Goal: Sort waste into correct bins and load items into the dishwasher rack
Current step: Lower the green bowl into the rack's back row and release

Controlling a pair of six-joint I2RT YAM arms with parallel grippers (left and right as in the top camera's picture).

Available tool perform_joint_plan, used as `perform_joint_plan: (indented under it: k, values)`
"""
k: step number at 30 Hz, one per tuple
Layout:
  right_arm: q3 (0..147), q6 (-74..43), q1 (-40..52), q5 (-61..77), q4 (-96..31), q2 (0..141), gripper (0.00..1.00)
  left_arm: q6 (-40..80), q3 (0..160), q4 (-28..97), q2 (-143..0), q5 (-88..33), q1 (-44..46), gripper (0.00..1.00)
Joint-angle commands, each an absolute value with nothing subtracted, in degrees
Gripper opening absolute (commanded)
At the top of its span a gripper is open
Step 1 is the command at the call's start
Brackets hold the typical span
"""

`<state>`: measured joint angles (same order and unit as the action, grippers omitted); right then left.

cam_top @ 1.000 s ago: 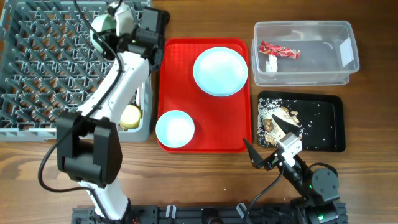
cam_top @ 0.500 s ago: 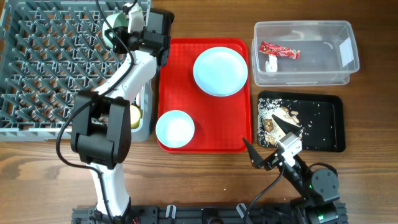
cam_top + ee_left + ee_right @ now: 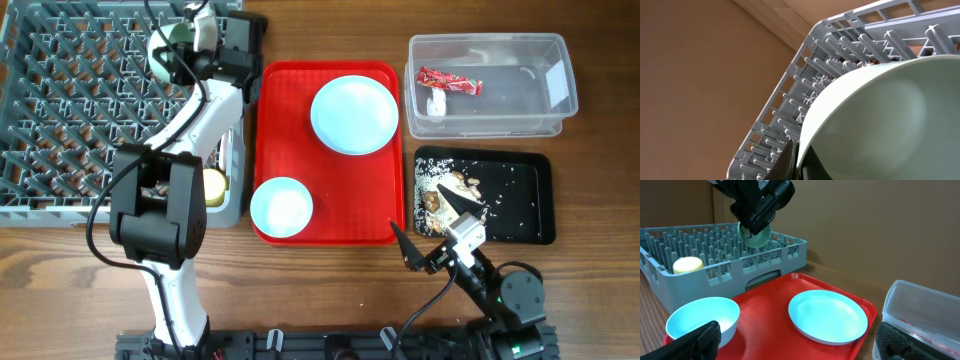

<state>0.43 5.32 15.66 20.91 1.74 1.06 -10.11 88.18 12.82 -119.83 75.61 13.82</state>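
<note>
A wooden table (image 3: pixel 320 290) seen from above. At the far left sits a large grey dish rack (image 3: pixel 70 100) with rows of upright pegs. The left arm reaches across it to its far right corner. There the left gripper (image 3: pixel 195 42) is pressed together on the rim of a mint-green bowl (image 3: pixel 170 47). It holds the bowl tipped on edge above the pegs. From the left wrist camera the bowl fills most of the view, with two dark fingers pinching its lower rim. I cannot tell whether the bowl touches the rack. A small yellow cup (image 3: pixel 212 183) sits in a narrow side compartment on the rack's right edge.

Just right of the rack lies a flat red tray (image 3: pixel 330 190). A pale-blue bowl (image 3: pixel 281 207) stands at its near left, upright. A round pale-blue plate (image 3: pixel 354 115) lies flat at its far right.

The right gripper (image 3: pixel 420 212) hovers well above the table near the tray's near right corner. Its jaws are spread wide and hold nothing.

At the far right, a clear plastic tub (image 3: pixel 515 100) holds a crumpled red wrapper (image 3: pixel 448 82) and a small white scrap (image 3: pixel 437 103). Nearer, just beside the tub, is a shallow black tray (image 3: pixel 525 210). Brownish-white food scraps (image 3: pixel 445 190) are heaped at its left end, with crumbs scattered across it.
</note>
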Motion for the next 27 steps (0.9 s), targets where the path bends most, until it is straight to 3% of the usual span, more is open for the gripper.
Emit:
perform_joint_plan:
  k: [1,8,20,23,27]
  values:
    - [0.3,4.51,15.53,20.56,1.85,1.08,1.0,-10.17,88.07,15.11,-120.79,75.05,14.17,0.06]
    - [0.3,4.51,15.53,20.56,1.85,1.08,1.0,-10.11,88.09,15.9,-120.77,71.55,18.57,0.28]
    - [0.3,4.49,15.53,20.53,1.85,1.08,1.0,-6.46,88.09,15.7,-116.49,73.14,20.99,0.41]
    - [0.3,4.49,15.53,20.56,1.85,1.08,1.0,-2.09,88.09,18.55,-112.4,64.03,19.22,0.48]
    - [0.3,4.49,15.53,20.56,1.85,1.08,1.0,6.92,88.09,28.45,-106.48,37.36,13.26,0.61]
